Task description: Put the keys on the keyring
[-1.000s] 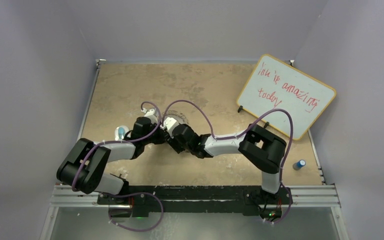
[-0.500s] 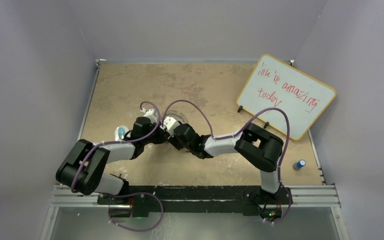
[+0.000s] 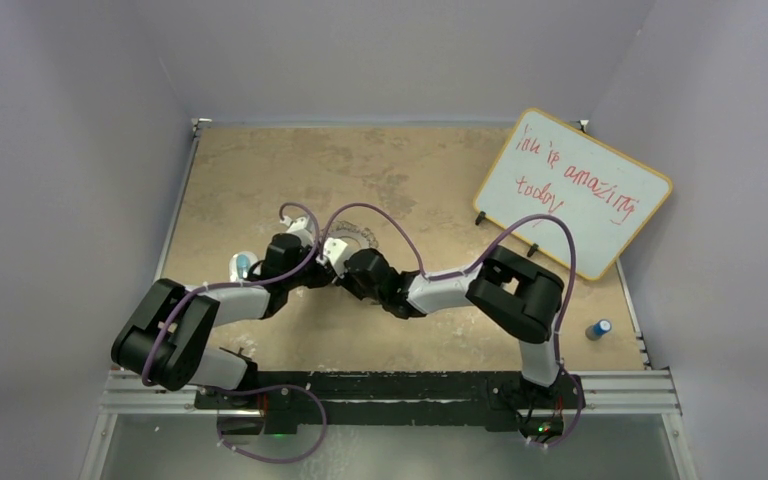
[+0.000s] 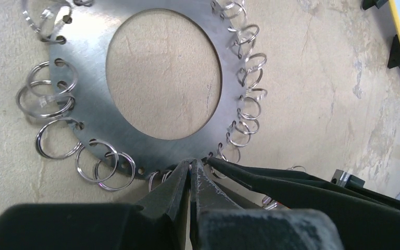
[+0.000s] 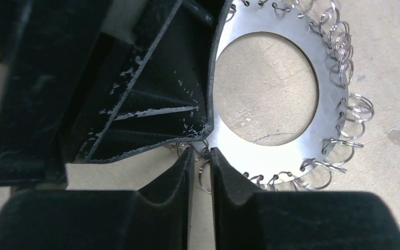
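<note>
Right gripper point(image 5: 201, 156): jaws narrowed around split loop point(image 5: 203, 174) between fingertips. Pinched or only straddled, cannot tell. Left gripper point(image 4: 190, 167) fully closed, tips butted against near rim of keyring point(image 4: 86, 104), likely pinning it so loop can be worked. Keyring flat on table point(image 4: 317, 104), just ahead of both. Keys nowhere visible.

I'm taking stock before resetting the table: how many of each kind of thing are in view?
grippers: 2, left gripper and right gripper
keyring: 1
whiteboard: 1
blue-capped cylinder: 1
bluish object: 1
keys in view: 0
Total: 6
</note>
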Available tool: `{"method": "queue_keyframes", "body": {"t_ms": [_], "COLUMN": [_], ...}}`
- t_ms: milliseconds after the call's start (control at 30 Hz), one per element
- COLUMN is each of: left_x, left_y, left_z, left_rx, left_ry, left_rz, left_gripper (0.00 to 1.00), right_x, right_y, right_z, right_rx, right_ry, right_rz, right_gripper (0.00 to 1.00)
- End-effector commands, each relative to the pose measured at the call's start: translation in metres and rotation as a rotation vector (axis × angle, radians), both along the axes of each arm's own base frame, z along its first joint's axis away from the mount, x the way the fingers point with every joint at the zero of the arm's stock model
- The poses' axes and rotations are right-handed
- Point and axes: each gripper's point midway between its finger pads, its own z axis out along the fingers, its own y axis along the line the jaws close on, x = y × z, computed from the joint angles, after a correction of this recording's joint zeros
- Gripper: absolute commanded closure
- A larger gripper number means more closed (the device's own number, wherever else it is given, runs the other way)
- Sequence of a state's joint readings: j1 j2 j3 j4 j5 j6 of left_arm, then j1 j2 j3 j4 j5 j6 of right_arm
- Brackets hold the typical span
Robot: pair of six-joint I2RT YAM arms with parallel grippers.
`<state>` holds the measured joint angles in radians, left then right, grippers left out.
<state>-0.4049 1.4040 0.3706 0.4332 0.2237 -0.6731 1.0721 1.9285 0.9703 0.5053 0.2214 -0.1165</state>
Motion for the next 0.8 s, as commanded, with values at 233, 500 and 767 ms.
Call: {"method": "queue_keyframes", "body": {"t_ms": [233,500,767], "left_x": [0.008,0.008,0.003], "left_y": [-0.005,-0.003,-0.015], "left_z": [0.015,0.020,0.035], "left_rx": [-0.024,-0.026,-0.113], "left_ry": [-0.041,-0.053,-0.084], "left_rz": [0.006,0.008,-0.034], "left_gripper": [1.00,1.00,1.00], "right_x": [-0.011,-0.005,-0.012], "right_y": [-0.007,-0.018,-0.014], "right_z": [-0.002,0.006,0.024], "right_rx": [0.029,0.272,0.401], "right_ry": [0.076,0.355,0.488], "right_rz": [0.009,0.066,0.123], "right_gripper": [1.00,1.00,1.00]}}
